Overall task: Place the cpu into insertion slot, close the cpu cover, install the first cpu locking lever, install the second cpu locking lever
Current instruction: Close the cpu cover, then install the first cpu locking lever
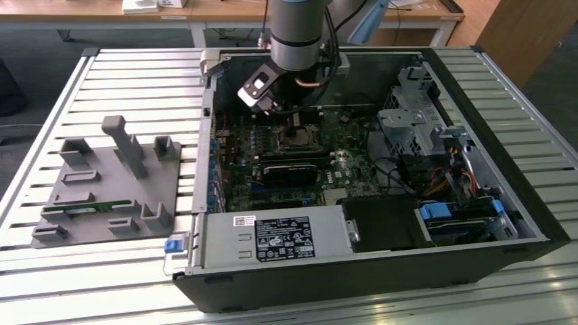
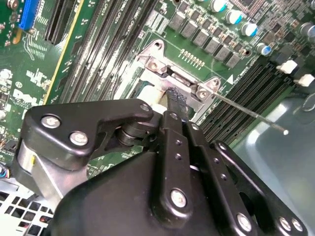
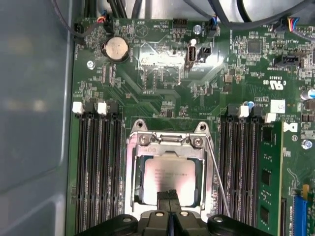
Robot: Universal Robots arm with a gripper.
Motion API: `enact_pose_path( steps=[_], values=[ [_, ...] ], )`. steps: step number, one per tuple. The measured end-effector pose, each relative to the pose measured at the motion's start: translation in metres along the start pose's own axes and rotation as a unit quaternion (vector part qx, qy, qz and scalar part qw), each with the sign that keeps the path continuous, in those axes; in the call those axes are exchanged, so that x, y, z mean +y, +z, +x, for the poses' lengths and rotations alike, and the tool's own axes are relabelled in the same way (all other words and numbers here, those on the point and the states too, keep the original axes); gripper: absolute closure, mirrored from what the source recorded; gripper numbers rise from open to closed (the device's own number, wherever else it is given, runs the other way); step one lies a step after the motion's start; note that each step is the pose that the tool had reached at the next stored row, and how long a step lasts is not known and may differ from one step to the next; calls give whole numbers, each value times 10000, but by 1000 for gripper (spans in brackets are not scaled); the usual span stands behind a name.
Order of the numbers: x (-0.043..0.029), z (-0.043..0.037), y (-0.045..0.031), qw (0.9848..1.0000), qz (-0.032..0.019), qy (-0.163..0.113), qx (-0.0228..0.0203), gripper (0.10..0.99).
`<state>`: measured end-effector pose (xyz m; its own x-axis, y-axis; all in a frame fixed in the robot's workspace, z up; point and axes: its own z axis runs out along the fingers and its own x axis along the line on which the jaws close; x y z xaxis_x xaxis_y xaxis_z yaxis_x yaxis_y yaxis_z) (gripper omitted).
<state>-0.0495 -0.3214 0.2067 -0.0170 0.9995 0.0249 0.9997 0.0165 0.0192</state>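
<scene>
Exterior view: the arm (image 1: pixel 298 27) reaches into the open case (image 1: pixel 361 288), over the slot (image 1: pixel 296 140). In the first wrist view the cover (image 3: pixel 132 167) frames the cpu (image 3: pixel 170 172), which is seated in the slot. The gripper (image 3: pixel 169 195), fingers pinched together and empty, rests at the cpu's edge. One lever (image 3: pixel 216 172) stands free. Pressing, I judge, should go straight down and clear of it.

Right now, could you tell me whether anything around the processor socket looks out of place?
One thin locking lever beside the socket slants away from its metal frame, apparently unlatched. The chip lies square in the frame's opening, and nothing looks damaged.
</scene>
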Motion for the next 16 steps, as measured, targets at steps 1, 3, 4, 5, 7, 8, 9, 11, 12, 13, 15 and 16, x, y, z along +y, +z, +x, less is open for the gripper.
enact_pose_path(
  steps=[1, 3, 4, 5, 7, 8, 9, 11, 12, 13, 15, 16],
  values=[
    [10, 0, 0, 10000, 1, 0, -1, 980],
    [27, -1, 0, 10000, 0, 0, 0, 980],
    [38, -1, 0, 10000, 0, 0, 0, 980],
    [48, -1, 1, 10000, 1, 0, 0, 980],
    [66, -1, 2, 10000, 0, -1, 1, 980],
    [74, -1, 2, 10000, 0, -1, 0, 980],
    [81, -2, 2, 10000, 1, 0, 0, 980],
    [89, -2, 3, 10000, 1, 0, 0, 980],
    [90, -2, 3, 10000, 1, 0, 0, 980],
    [90, -2, 3, 10000, 0, 0, 0, 980],
    [91, -1, 1, 10000, 1, 0, -1, 980],
    [91, -1, -2, 10000, 1, 0, -1, 980]
  ],
)
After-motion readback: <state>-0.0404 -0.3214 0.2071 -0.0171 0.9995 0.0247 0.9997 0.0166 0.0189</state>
